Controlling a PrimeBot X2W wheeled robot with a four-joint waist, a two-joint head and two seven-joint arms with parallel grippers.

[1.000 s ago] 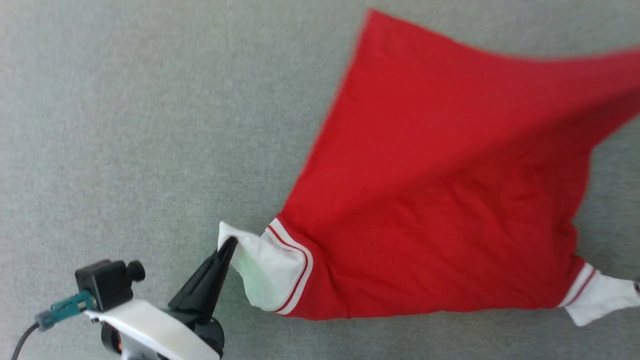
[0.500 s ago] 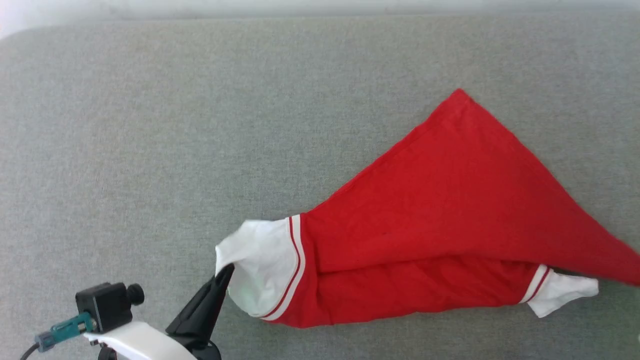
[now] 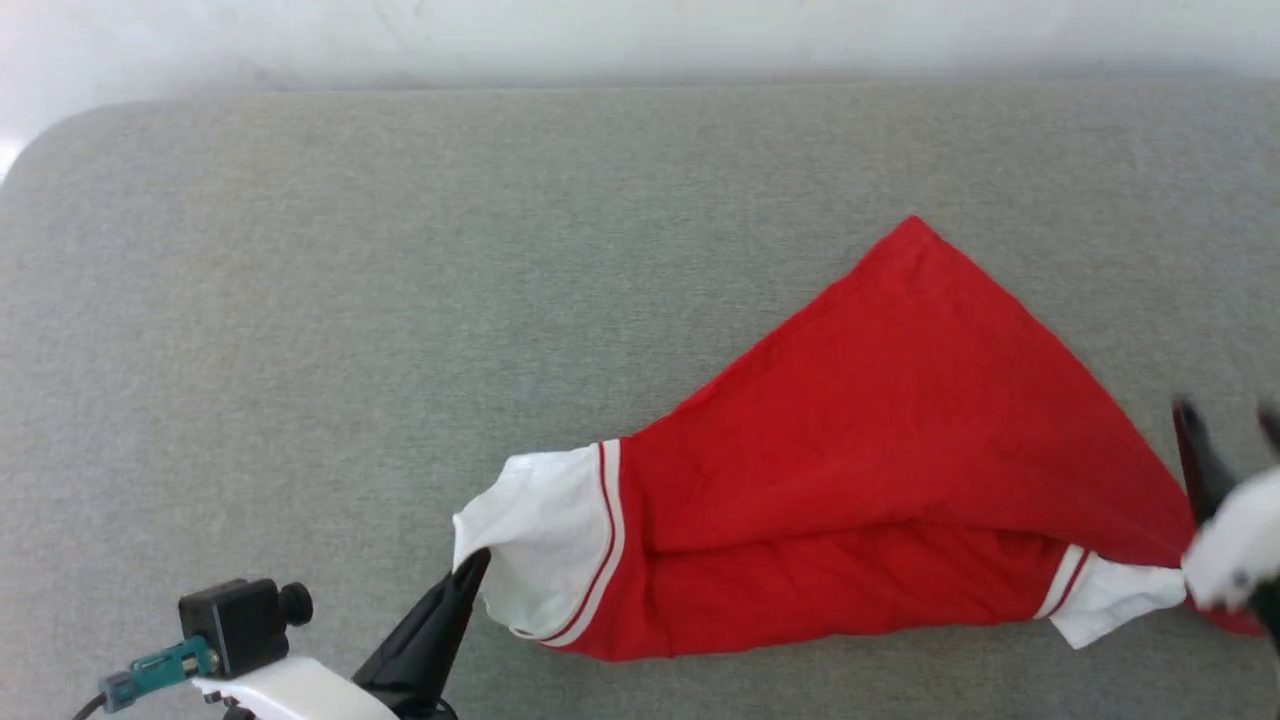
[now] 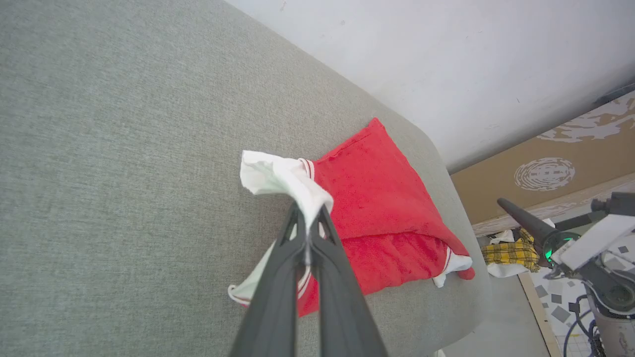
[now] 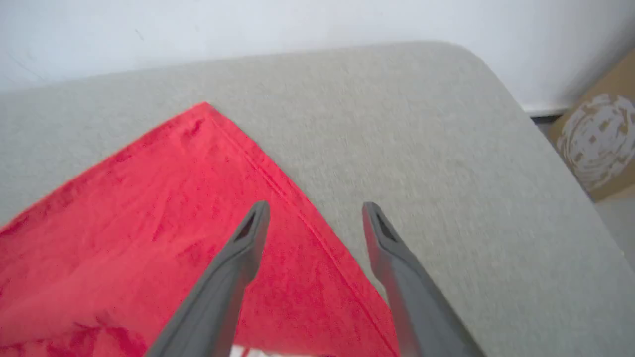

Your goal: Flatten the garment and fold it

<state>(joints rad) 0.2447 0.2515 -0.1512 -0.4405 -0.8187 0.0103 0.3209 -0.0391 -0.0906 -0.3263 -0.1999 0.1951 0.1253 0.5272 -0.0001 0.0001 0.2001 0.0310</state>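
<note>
The garment (image 3: 880, 470) is a red shirt with white, stripe-trimmed sleeves. It lies on the grey padded surface (image 3: 400, 300) in a triangular heap, with one red corner pointing away from me. My left gripper (image 3: 478, 565) is shut on the edge of the white left sleeve (image 3: 540, 530), and the left wrist view shows that same pinch (image 4: 307, 218) with the garment (image 4: 377, 198) beyond it. My right gripper (image 3: 1230, 425) stands open at the right edge, just above the other white sleeve (image 3: 1110, 595). In its own view the right gripper (image 5: 316, 210) hovers open over the garment's (image 5: 173, 198) hem edge.
A pale wall (image 3: 640, 40) runs behind the surface, whose far-left corner (image 3: 40, 140) is rounded. Past the right end stand a cardboard box (image 4: 545, 168) and a yellow plaid cloth (image 4: 511, 250) on the floor. Bare grey surface (image 5: 446, 148) extends right of the garment.
The garment has dropped from a spread, lifted state into a flat triangle. The right gripper opened, let go of a red hem corner and now shows at the right edge. The camera tilted up.
</note>
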